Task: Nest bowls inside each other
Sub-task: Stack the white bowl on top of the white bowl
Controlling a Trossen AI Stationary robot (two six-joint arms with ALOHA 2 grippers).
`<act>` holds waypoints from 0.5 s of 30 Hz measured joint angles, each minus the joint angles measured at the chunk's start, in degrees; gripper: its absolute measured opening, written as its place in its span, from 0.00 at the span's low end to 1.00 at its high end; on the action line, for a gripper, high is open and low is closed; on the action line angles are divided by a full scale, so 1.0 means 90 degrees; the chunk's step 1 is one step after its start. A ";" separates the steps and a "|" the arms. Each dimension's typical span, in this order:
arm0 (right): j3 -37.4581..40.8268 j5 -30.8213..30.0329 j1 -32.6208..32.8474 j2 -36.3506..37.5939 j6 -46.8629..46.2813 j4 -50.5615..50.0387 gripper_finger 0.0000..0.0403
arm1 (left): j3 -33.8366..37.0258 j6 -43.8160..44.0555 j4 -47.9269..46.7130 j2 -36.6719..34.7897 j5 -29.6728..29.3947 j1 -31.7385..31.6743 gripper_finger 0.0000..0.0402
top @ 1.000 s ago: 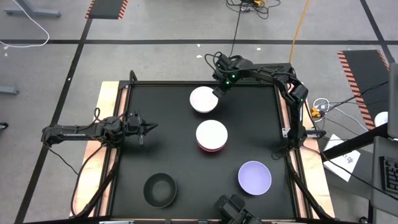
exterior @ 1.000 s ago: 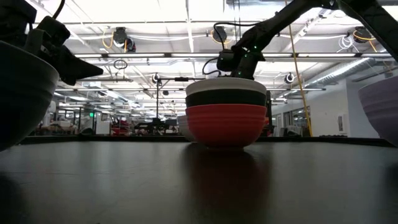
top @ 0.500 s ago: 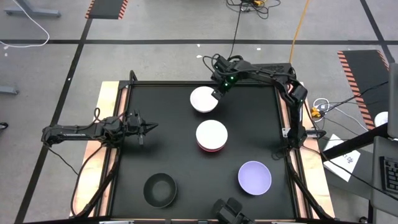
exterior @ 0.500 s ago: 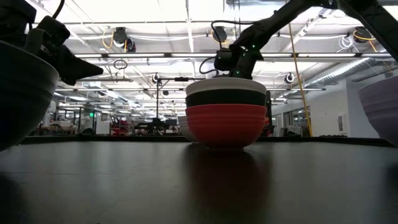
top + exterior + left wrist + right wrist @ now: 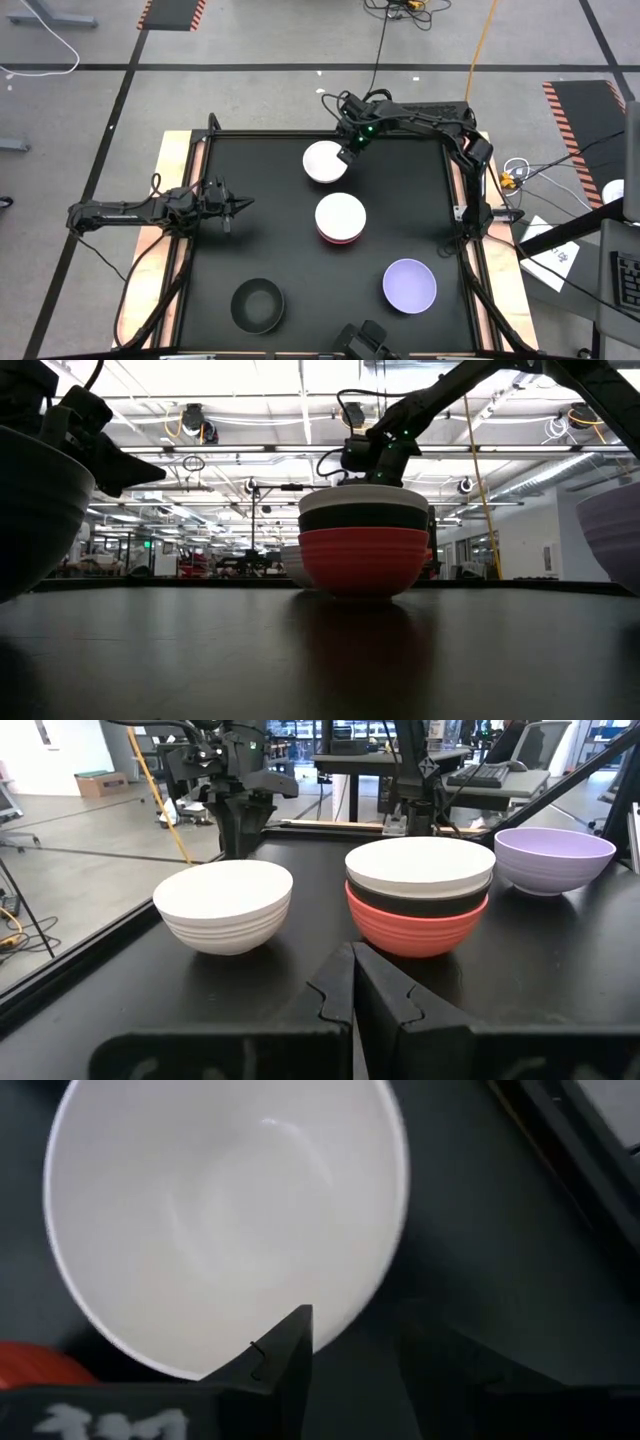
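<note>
**Obs 1:** Left pincer [image 5: 243, 204] parked at the counter's [image 5: 420, 215] left edge, jaws closed on nothing, nose pointing in toward the bowls. Black bowl [image 5: 257, 305] sits alone near the front left. Moving right: lone white bowl [image 5: 325, 162] at the back, and right pincer [image 5: 347, 150] down at its rim, on the side facing the back right corner.

**Obs 2:** Is it gripping?

**Obs 1:** Jaws part-open. Wrist view puts one finger [image 5: 285, 1355] over the inside of the wall, the other outside, so they straddle the rim. Can't tell whether the pads are touching it yet.

**Obs 2:** And the rest?

**Obs 1:** Stack [image 5: 340, 219] mid-counter: red at the bottom, black, white on top. Lavender bowl [image 5: 409, 284] front right, well apart.

**Obs 2:** So the white one looks next for the stack.

**Obs 1:** My read too. To do it well: pinch squarely across the wall, lift straight so it doesn't tip, carry it level, centre it over the stack, and release low so it seats instead of knocking the stack sideways.
</note>
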State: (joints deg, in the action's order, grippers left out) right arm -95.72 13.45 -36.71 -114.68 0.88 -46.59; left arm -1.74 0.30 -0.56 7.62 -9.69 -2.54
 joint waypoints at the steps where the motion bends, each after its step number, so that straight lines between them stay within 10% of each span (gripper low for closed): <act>1: 0.0000 -0.0006 -0.0015 -0.0002 -0.0009 0.0007 0.33 | 0.0000 -0.0001 0.0000 0.0000 0.0000 -0.0001 0.01; 15: 0.0005 0.0012 -0.0031 -0.0512 0.0011 0.0050 0.33 | -0.0002 -0.0006 -0.0044 0.0000 0.0005 -0.0001 0.01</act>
State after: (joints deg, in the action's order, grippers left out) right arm -95.68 13.56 -36.99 -119.29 0.98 -46.14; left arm -1.76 0.25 -0.95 7.62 -9.65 -2.55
